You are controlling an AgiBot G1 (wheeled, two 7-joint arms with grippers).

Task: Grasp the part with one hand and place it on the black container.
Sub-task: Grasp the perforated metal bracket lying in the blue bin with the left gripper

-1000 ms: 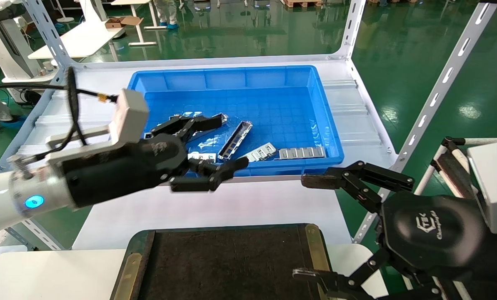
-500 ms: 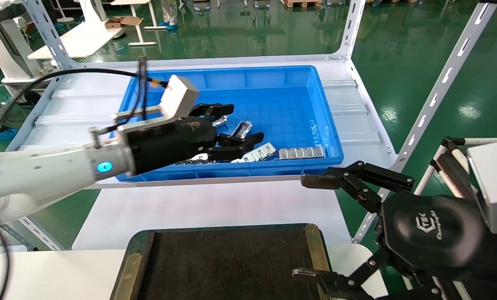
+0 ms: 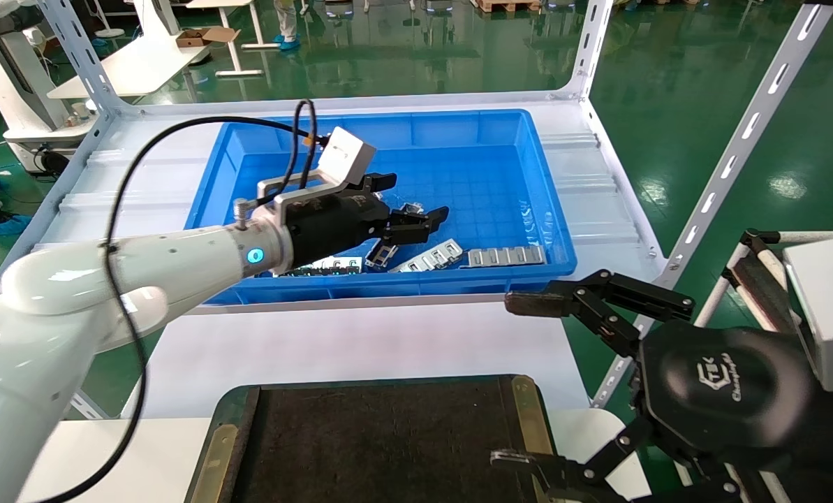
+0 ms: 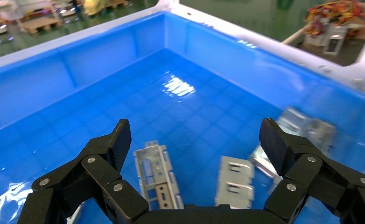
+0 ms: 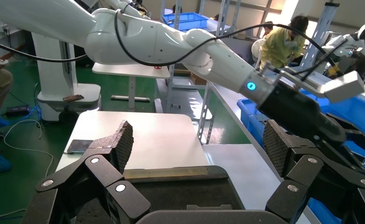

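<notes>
Head view: left gripper (image 3: 416, 202) inside blue bin (image 3: 542, 168), jaws wide over the part (image 4: 158, 175); flat strips (image 3: 505, 256) at 3 o'clock; right gripper (image 3: 528, 381) parked, jaws wide.

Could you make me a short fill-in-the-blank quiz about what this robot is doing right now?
1. The left gripper hangs inside the deep ____ plastic bin.
2. Its fingers are ____, with nothing held.
3. The narrow grey metal strip with cutouts lies on the bin's ____.
4. The wide flat black tray with brass edge strips holds ____ parts.

Missing words: blue; open; floor; no
</notes>
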